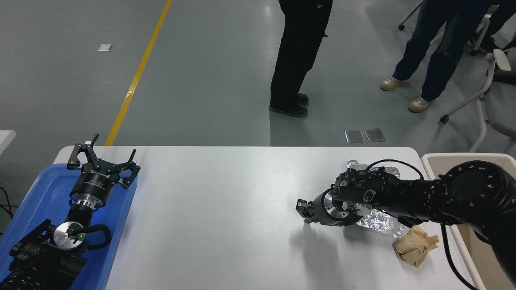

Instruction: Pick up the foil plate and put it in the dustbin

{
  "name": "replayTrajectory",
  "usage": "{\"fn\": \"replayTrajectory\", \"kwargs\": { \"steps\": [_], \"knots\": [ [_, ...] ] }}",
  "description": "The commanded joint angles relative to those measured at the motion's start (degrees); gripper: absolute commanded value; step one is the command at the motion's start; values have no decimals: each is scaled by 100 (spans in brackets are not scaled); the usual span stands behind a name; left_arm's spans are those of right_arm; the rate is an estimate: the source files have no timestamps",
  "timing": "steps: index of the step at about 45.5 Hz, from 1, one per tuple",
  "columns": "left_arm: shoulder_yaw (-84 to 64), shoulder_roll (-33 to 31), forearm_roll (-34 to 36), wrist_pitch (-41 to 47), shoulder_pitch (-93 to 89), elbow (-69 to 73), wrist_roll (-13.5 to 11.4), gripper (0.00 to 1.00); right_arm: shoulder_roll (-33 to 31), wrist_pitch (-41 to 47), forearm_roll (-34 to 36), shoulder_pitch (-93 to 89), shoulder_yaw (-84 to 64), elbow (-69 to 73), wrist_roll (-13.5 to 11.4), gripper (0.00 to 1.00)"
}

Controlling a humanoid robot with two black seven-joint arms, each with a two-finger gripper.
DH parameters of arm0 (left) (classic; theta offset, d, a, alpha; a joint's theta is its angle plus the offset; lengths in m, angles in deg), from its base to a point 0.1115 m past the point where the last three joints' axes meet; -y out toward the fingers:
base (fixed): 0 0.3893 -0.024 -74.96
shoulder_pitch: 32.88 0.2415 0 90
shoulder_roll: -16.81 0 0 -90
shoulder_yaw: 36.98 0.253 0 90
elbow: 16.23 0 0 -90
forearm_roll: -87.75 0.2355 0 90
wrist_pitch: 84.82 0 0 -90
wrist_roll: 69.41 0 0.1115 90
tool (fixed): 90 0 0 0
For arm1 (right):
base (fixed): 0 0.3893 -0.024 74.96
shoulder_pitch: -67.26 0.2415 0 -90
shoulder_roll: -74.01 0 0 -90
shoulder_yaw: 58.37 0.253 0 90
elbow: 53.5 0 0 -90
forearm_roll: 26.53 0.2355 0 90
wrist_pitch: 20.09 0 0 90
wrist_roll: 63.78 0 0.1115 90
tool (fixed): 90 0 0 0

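Observation:
The foil plate (379, 224) lies crinkled on the table at the right, mostly hidden under my right arm; another part of it shows behind the wrist (356, 164). My right gripper (303, 210) points down, past the plate's left edge, just above the table and empty. The cream dustbin (443, 158) stands off the table's right edge, partly hidden by my right arm. My left gripper (103, 160) is parked open over the blue tray at the lower left.
A crumpled tan-brown paper ball (415, 245) lies just right of the foil plate, near the table's front right. The blue tray (38, 193) sits under my left arm. People stand on the floor beyond the table (296, 60). An office chair (489, 84) is at the far right.

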State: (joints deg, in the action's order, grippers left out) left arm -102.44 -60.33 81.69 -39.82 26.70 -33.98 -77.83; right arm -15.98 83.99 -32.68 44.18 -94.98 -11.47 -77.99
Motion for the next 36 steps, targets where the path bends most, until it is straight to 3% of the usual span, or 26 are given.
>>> {"fn": "replayTrajectory", "kwargs": {
  "steps": [1,36],
  "knots": [
    [-2,-2,0,0,1,0,-1,99,0,-2,-9,40,5,-11,-3,0],
    [-2,6,0,0,1,0,-1,99,0,-2,0,49,84,-20,-3,0]
  ]
}}
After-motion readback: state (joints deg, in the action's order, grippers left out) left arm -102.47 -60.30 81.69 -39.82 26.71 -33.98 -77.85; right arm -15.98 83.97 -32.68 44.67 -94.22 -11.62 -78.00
